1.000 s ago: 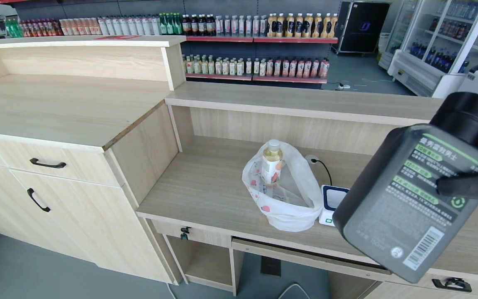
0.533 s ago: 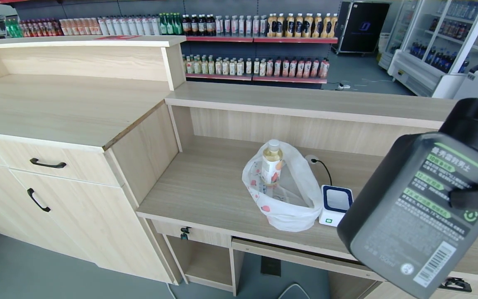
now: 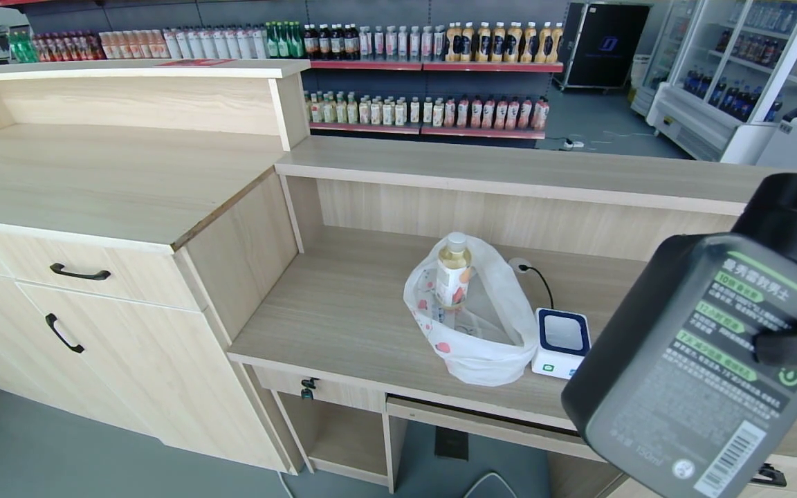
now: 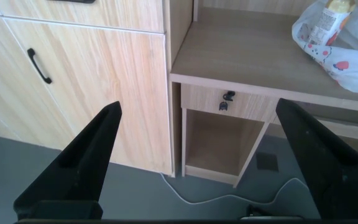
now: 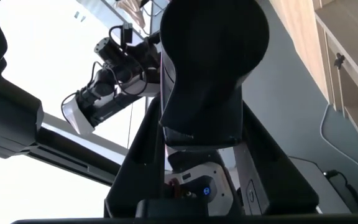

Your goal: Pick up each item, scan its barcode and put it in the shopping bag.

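— So, where is the dark bottle [image 3: 703, 360]?
— At 4 o'clock in the head view, held in the air, tilted, cap toward 1 o'clock. The right jaws pinch it.
— And the left jaws?
— Spread wide, holding nothing.
— The shopping bag [image 3: 471, 339]?
— On the table [image 3: 343, 304], a drink bottle [image 3: 452, 277] upright inside; the scanner [image 3: 561, 342] is just beside it at 3 o'clock.

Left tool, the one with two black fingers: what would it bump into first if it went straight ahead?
Probably the wooden counter: the left tool points at the small drawer and the open cubby below it, though depth is unclear.
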